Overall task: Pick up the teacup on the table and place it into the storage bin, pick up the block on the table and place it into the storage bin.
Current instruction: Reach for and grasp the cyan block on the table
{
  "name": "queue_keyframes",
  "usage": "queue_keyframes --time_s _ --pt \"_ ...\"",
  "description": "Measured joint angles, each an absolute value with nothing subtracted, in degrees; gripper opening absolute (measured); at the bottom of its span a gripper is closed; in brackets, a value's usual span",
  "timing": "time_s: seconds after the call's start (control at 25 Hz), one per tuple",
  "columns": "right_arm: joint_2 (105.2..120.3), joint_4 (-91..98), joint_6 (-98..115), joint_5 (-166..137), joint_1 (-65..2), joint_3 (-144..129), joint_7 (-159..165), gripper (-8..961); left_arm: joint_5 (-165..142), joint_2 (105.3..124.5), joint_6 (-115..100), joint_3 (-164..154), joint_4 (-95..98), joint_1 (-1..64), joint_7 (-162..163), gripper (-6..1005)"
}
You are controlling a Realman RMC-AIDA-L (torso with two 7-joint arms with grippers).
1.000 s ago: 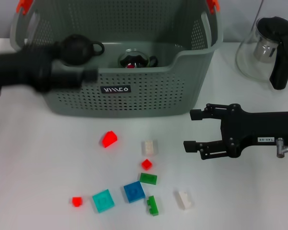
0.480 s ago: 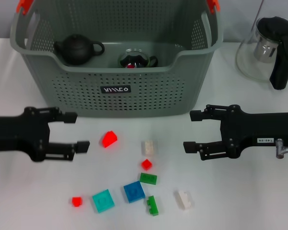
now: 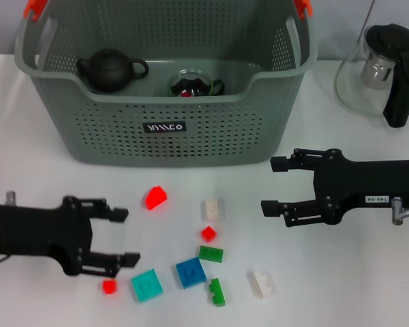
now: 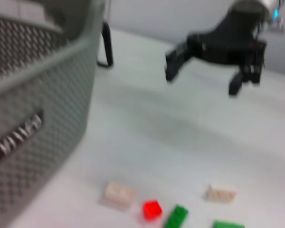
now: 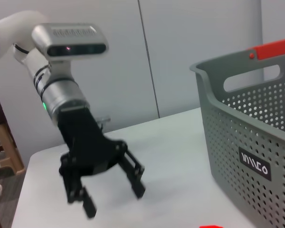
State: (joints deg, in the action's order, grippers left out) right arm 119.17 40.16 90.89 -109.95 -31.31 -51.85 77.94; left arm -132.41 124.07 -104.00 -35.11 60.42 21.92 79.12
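Hovering spread and empty over the desk [image 3: 48, 184], left end effector [image 3: 120, 236] nearer than right end effector [image 3: 275, 184], also spread, with small red block [image 3: 109, 286] lying just below its fingertips, storage bin [image 3: 165, 129] beyond.

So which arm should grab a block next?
Probably the left. The left gripper, open, hangs just above the small red block and teal square block; the right gripper, open, hangs off to the side.
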Motion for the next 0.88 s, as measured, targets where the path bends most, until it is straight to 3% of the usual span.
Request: queue_keyframes --time_s 0.88 --pt "119.18 40.2 90.7 -110.0 -31.4 -51.9 77.8 911 -138.1 124.46 -91.2 -47.2 56.6 23.8 77.3 798"
